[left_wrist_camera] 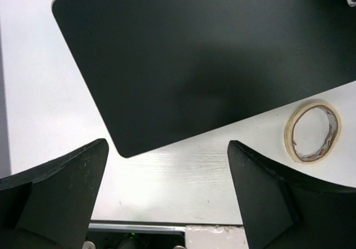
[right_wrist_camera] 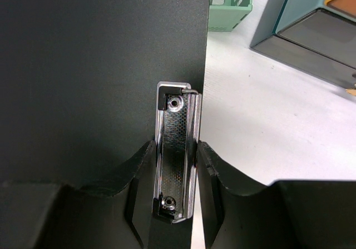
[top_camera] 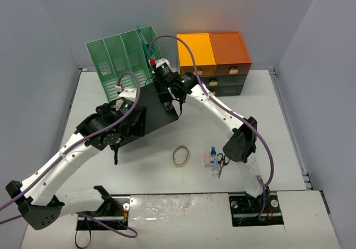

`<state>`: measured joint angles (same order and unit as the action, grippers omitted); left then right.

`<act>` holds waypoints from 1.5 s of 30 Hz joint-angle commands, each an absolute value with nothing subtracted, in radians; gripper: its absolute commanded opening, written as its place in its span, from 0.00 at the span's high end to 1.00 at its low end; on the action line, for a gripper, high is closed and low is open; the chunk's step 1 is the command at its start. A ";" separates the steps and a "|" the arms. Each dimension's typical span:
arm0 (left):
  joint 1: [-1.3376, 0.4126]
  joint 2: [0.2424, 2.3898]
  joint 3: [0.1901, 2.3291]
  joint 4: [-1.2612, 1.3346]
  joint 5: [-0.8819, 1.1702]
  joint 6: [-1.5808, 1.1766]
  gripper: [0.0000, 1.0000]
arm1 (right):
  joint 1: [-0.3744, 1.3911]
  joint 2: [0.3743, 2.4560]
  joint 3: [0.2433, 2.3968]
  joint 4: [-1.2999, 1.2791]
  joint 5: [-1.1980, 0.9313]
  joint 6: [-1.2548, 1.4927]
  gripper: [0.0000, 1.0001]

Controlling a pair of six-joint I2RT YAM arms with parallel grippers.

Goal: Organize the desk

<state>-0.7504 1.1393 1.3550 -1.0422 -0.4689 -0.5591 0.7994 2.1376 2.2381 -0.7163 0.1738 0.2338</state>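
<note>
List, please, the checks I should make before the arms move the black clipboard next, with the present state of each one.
1. Grip of the right tool on the clip: ok, its fingers press both sides of it.
2. Nothing held in the left tool: ok, it is wide open above a corner of the clipboard.
3. The tape roll is clear of the clipboard: ok, it lies apart, beside the edge.
4. Free slot in the green file rack: cannot tell.
5. Clipboard lifted off the desk: ok, the right tool holds it up.

Black clipboard [left_wrist_camera: 211,60], tape roll [left_wrist_camera: 290,132], file rack [top_camera: 119,54], drawers [top_camera: 214,54]
</note>
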 commanded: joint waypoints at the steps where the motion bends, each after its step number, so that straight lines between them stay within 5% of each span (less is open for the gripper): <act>1: -0.851 1.150 1.424 -1.017 -0.590 -0.435 0.14 | 0.803 2.071 2.321 -0.704 0.181 0.233 1.00; 12: -1.197 1.372 1.503 -1.055 -0.990 -0.217 0.13 | 0.790 2.071 2.329 -0.733 0.127 0.236 1.00; 24: -1.338 1.491 1.420 -0.920 -1.234 -0.005 0.13 | 0.760 2.057 2.326 -0.749 0.054 0.242 1.00; 45: -1.403 1.532 1.100 0.016 -1.385 0.787 0.13 | 0.731 2.027 2.337 -0.807 -0.118 0.241 1.00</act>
